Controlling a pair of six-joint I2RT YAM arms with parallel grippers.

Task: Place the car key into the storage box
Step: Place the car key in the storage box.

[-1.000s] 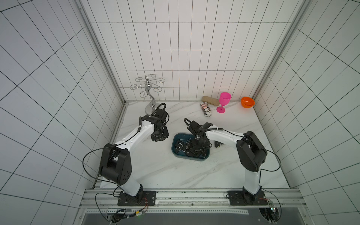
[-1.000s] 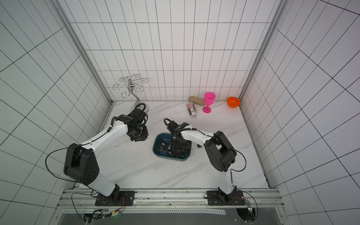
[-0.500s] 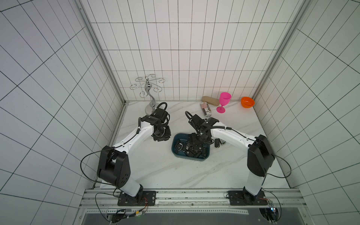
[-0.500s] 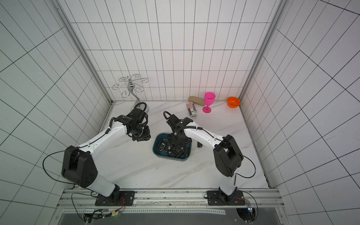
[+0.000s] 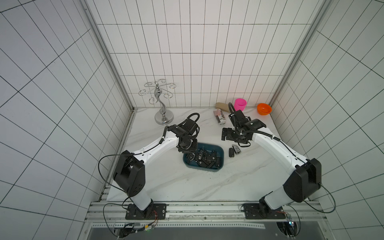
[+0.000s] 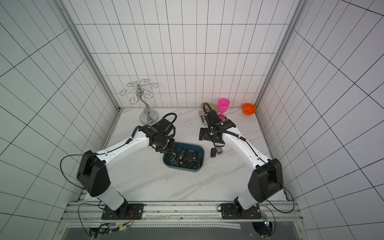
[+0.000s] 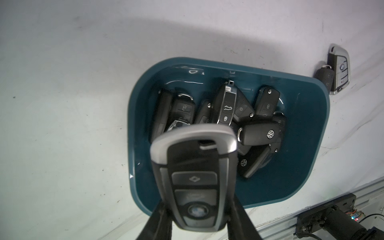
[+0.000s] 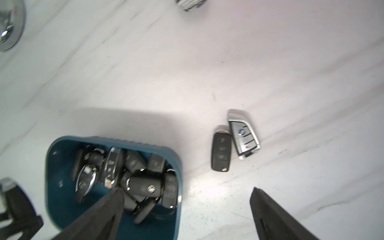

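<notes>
Left pincer (image 7: 199, 207) is clamped on a black car key with silver trim (image 7: 195, 166), held above one corner of the shallow teal plastic storage box (image 7: 307, 133), over its rim. Within the box a heap of black key fobs (image 7: 259, 135) is piled. Were the key released here, it could be bounced off rim or heap and out. The left arm (image 5: 158, 145) is stretched toward the box, wrist bent down. Right pincer (image 8: 187, 190), jaws apart and empty, is held beside the box, near two loose keys (image 8: 221, 151).
</notes>
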